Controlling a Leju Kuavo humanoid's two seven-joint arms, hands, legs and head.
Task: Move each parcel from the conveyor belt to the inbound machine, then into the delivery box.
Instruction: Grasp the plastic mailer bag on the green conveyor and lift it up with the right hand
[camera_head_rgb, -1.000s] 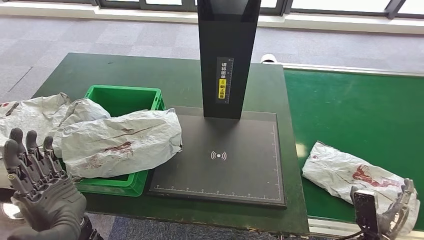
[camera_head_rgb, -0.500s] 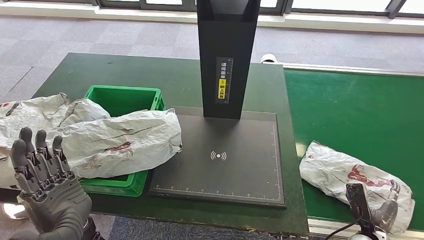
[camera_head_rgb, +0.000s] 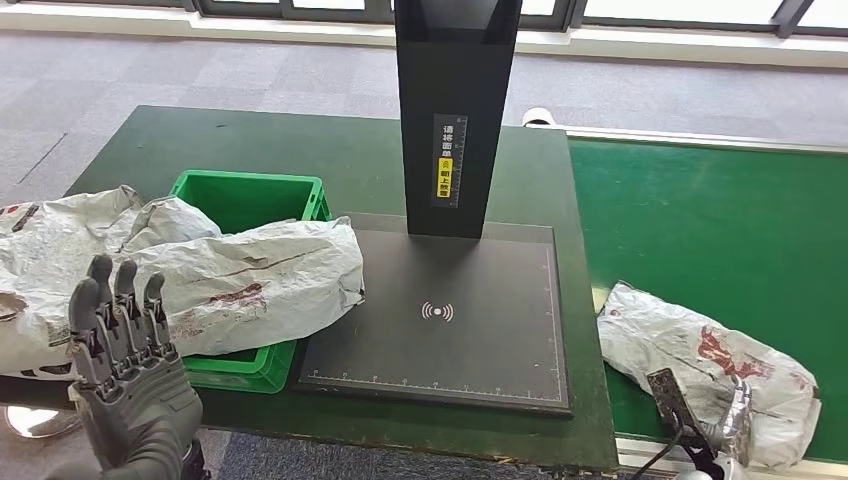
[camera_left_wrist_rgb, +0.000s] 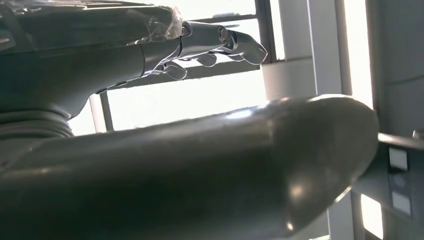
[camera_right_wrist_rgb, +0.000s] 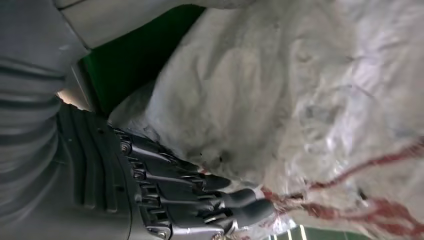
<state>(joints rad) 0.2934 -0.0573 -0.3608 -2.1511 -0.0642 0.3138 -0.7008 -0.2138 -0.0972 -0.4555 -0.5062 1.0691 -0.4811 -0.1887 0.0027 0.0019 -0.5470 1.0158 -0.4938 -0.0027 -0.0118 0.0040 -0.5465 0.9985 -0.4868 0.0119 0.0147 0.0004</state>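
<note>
Crumpled white plastic parcel (camera_head_rgb: 705, 370) with red print, lying on the flat green conveyor belt (camera_head_rgb: 720, 220) at its near edge, just beside the inbound machine (camera_head_rgb: 440, 310), a matte black square platform with a ruled border, a central wireless symbol and an upright black column. The right hand (camera_head_rgb: 725, 425) lies against the near end of this parcel; in the right wrist view its dark, segmented fingers (camera_right_wrist_rgb: 200, 195) press into the wrinkled film, though whether they grip it cannot be told. The left hand (camera_head_rgb: 125, 375), grey and ribbed, is raised with its fingers extended, apart and holding nothing. Two similar creased parcels (camera_head_rgb: 200, 275) overflow the rigid green plastic delivery box (camera_head_rgb: 250, 195), which stands on the dark green table (camera_head_rgb: 150, 145).
</note>
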